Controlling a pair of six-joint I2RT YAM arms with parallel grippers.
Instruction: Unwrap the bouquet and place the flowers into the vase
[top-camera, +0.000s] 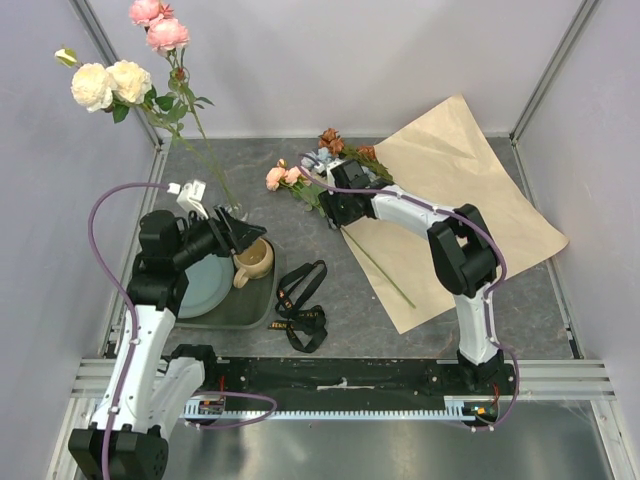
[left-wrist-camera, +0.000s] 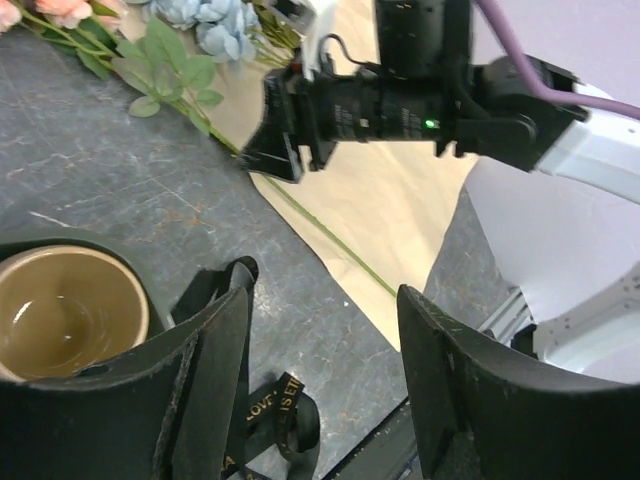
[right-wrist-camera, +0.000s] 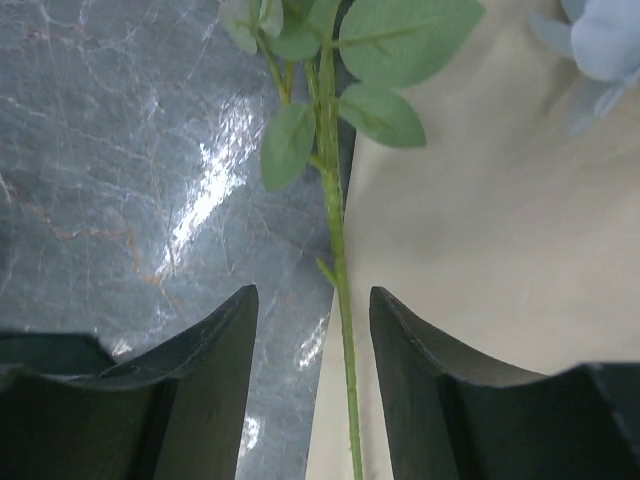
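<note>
Green stem (right-wrist-camera: 338, 300) runs between the fingers of my right end effector (right-wrist-camera: 310, 300), which stand apart with a gap on either side of it, right where the kraft paper (right-wrist-camera: 500, 250) meets the grey counter (right-wrist-camera: 120, 150). More flowers (top-camera: 320, 165) lie just beyond, at the paper's edge. My left end effector (left-wrist-camera: 322, 295) is spread too, gripping nothing, above the empty tan mug (left-wrist-camera: 63, 310), which sits on a dark tray (top-camera: 245, 315) beside a plate (top-camera: 205, 285). Nearby, the glass vase (top-camera: 233, 212) holds pink and cream blooms (top-camera: 130, 80), tilted. Black ribbon (top-camera: 300, 305) lies loose on the counter.
</note>
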